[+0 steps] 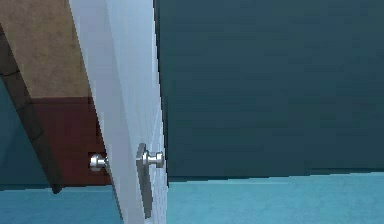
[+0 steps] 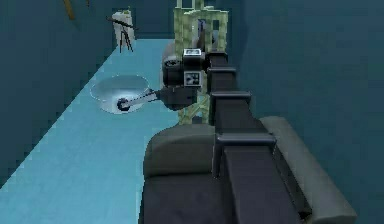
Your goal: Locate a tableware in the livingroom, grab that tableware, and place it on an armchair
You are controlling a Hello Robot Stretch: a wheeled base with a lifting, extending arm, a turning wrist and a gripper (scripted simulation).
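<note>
The gripper (image 2: 127, 103) reaches out toward the arm side view's left. Its two thin fingers (image 2: 146, 98) run from the dark body into a clear, glassy bowl (image 2: 106, 90). The bowl hangs at the fingertips with only the teal floor (image 2: 70, 165) behind it, so the gripper holds the bowl, and the fingertips sit inside its rim.

Right of the fingers, past the gripper's body, stand the two white squares (image 2: 191, 68) with black marks. From there the dark arm (image 2: 236, 125) runs down to the bottom edge of the view.

Below and to the right of the fingers is a dark grey armchair (image 2: 185, 160). The arm passes over its cushions. The bowl is apart from the armchair, out over the floor.

Beyond the fingers, farther up the view, a small dark tripod (image 2: 122, 32) stands against the far wall. Up and to the right of the fingers is a tall yellow-green piece of furniture (image 2: 188, 25), partly behind the arm. What kind it is I cannot tell. A dark teal wall (image 2: 35, 70) lies to the left of the fingers.

In the forward view a white door (image 1: 122, 80) is seen nearly edge-on, with a silver knob (image 1: 153, 158) on one face and another knob (image 1: 97, 161) on the other. Right of the door there is a dark teal wall over a lighter teal floor.
</note>
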